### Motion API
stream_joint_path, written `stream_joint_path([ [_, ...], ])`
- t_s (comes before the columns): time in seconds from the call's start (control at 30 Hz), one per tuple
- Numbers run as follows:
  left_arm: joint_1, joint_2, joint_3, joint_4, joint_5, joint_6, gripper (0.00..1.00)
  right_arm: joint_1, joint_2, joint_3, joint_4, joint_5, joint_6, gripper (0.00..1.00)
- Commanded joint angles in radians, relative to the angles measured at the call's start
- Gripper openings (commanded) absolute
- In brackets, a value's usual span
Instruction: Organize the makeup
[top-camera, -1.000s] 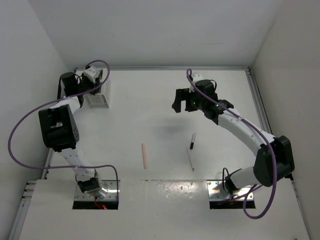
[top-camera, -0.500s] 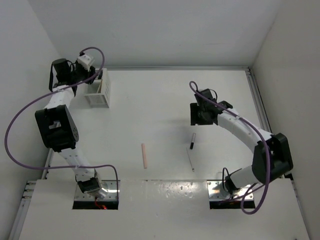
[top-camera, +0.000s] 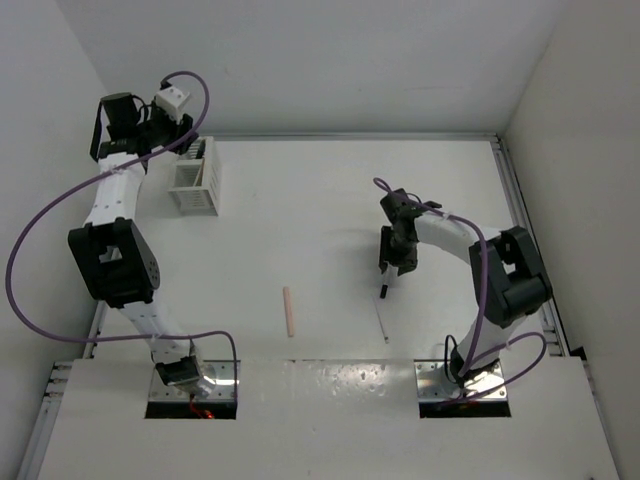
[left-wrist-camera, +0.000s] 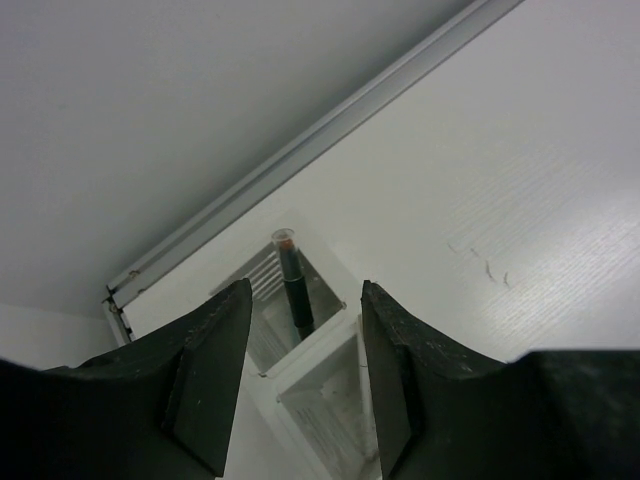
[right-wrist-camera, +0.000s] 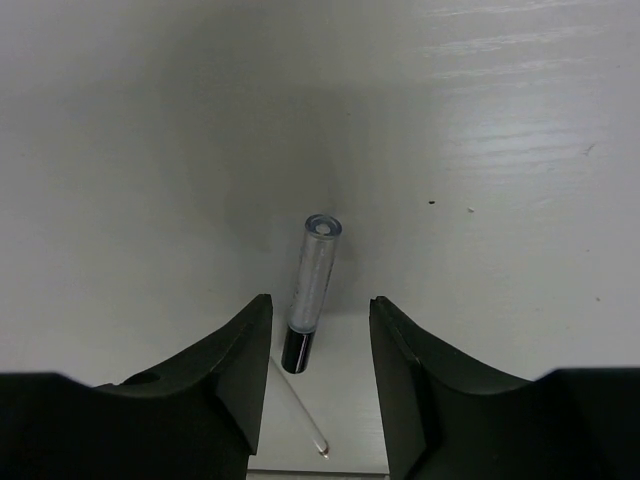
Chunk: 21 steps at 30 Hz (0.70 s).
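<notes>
A short black-and-white stick (right-wrist-camera: 312, 285) lies on the table between the fingers of my right gripper (right-wrist-camera: 320, 312), which is open and hangs over it with a gap on each side. A thin white stick (right-wrist-camera: 300, 408) lies just nearer. From above, the right gripper (top-camera: 391, 262) is over that short stick (top-camera: 382, 289), with the thin white stick (top-camera: 381, 320) and a pink stick (top-camera: 289, 311) nearer the arms. My left gripper (left-wrist-camera: 303, 300) is open and holds nothing above the white slatted box (left-wrist-camera: 312, 352). A black stick (left-wrist-camera: 293, 290) stands in the box's far compartment.
The box (top-camera: 195, 188) stands at the back left of the table, close to the left wall, with the left gripper (top-camera: 186, 147) above its far end. A raised rail (left-wrist-camera: 330, 125) runs along the table's back edge. Walls close in on three sides.
My right gripper has dropped and moved nearer, onto the short black-and-white stick, and its jaws have narrowed. My left gripper has lifted up and back from the box and opened a little.
</notes>
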Motion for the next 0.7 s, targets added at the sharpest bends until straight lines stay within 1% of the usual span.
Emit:
stream_joint_path([
  [0.0,-0.026,-0.04,0.03,-0.09,0.007,0.027,0.54,0.003,-0.004,-0.002,0.015,-0.039,0.016,0.44],
  [0.07,-0.035,-0.04,0.039,-0.099,0.007,0.027,0.54,0.002,0.015,-0.017,0.026,-0.049,0.013,0.43],
  [0.1,-0.035,-0.04,0.039,-0.099,0.007,0.027,0.54,0.002,0.02,-0.017,0.025,-0.052,0.009,0.39],
  [0.2,-0.047,-0.04,0.039,-0.12,0.007,0.036,0.54,0.002,0.069,-0.021,0.022,-0.055,0.002,0.33],
  [0.33,-0.067,-0.04,0.039,-0.139,0.037,0.037,0.54,-0.004,0.101,-0.017,0.029,-0.055,-0.014,0.31],
  [0.37,-0.067,-0.04,0.039,-0.148,0.037,0.037,0.54,-0.004,0.104,-0.016,0.028,-0.053,-0.015,0.29],
  [0.4,-0.067,-0.04,0.039,-0.148,0.047,0.037,0.54,-0.01,0.11,-0.016,0.031,-0.058,-0.018,0.24],
  [0.47,-0.076,-0.04,0.039,-0.157,0.056,0.037,0.55,-0.012,0.104,-0.016,0.04,-0.056,-0.027,0.18],
  [0.5,-0.076,-0.04,0.048,-0.169,0.056,0.037,0.55,-0.021,0.101,-0.019,0.049,-0.056,-0.046,0.11],
  [0.57,-0.086,-0.031,0.048,-0.17,0.088,0.021,0.55,-0.023,0.092,-0.001,0.048,-0.058,-0.087,0.0],
  [0.63,-0.096,-0.031,0.057,-0.18,0.109,-0.006,0.55,-0.023,0.081,0.053,0.043,-0.056,-0.162,0.0],
  [0.67,-0.122,-0.031,0.067,-0.195,0.131,-0.006,0.55,-0.024,0.062,0.067,0.052,-0.088,-0.197,0.0],
])
